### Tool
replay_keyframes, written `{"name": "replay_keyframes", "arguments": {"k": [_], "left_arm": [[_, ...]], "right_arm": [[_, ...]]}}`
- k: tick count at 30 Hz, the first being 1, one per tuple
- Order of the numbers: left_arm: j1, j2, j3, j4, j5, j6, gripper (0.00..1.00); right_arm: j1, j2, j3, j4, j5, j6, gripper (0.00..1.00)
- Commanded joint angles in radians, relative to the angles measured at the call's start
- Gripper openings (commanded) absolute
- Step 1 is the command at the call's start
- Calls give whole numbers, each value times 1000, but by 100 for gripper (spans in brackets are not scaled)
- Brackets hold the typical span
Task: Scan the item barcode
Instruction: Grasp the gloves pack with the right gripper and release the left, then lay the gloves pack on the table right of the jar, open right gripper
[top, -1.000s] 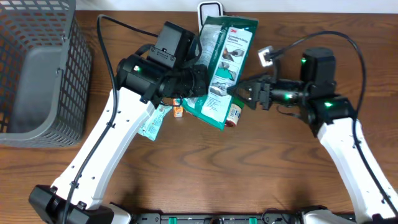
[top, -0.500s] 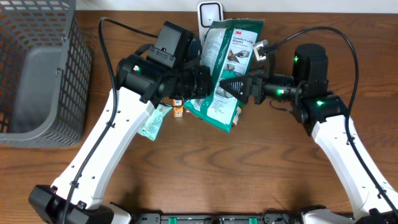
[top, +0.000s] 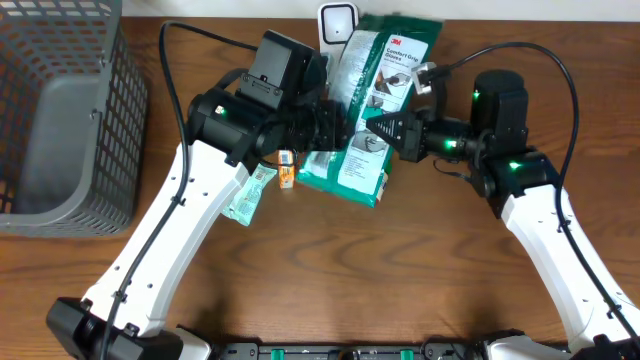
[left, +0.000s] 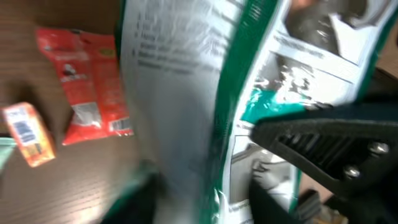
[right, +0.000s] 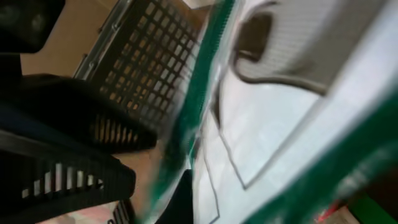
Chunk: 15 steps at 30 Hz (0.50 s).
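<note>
Up toward the far edge has gone the green 3M glove pack (top: 377, 95), so that its top corner now lies just beside the white scanner (top: 339, 20), and the right tool (top: 378, 128), which a second ago stood open off to the side of the pack, has come in and closed on it.

That right tool is clamped fully down on the pack's right-hand edge. Its wrist view is filled by the green and white film pressed close to the lens. The left tool (top: 328, 131) sits at the pack's opposite edge. The pack hides its jaws from above and its own view is blurred, but it is opening to let go.

The pack is held up off the table (top: 400, 280), tilted, between the two arms. A small orange box (top: 287, 172), a teal sachet (top: 248, 196) and a red packet (left: 87, 87) lie on the wood below, and a grey wire basket (top: 60, 110) stands well apart at the left.

By my reading the pick-up is done and the pack is passing from one arm to the other. The scan itself looks not yet done. The pack likely has yet to be turned and presented to the scanner.
</note>
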Motion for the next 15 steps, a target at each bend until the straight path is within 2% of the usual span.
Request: {"name": "replay_keyframes", "arguments": {"k": [1, 6, 15], "left_arm": [[1, -5, 1, 2, -183, 61, 72], [16, -6, 1, -6, -361, 81, 73], [97, -6, 1, -44, -386, 89, 73]], "right_arm": [[-24, 6, 19, -18, -18, -55, 1], [-128, 6, 19, -139, -25, -106, 1], [-408, 36, 19, -397, -24, -310, 1]]}}
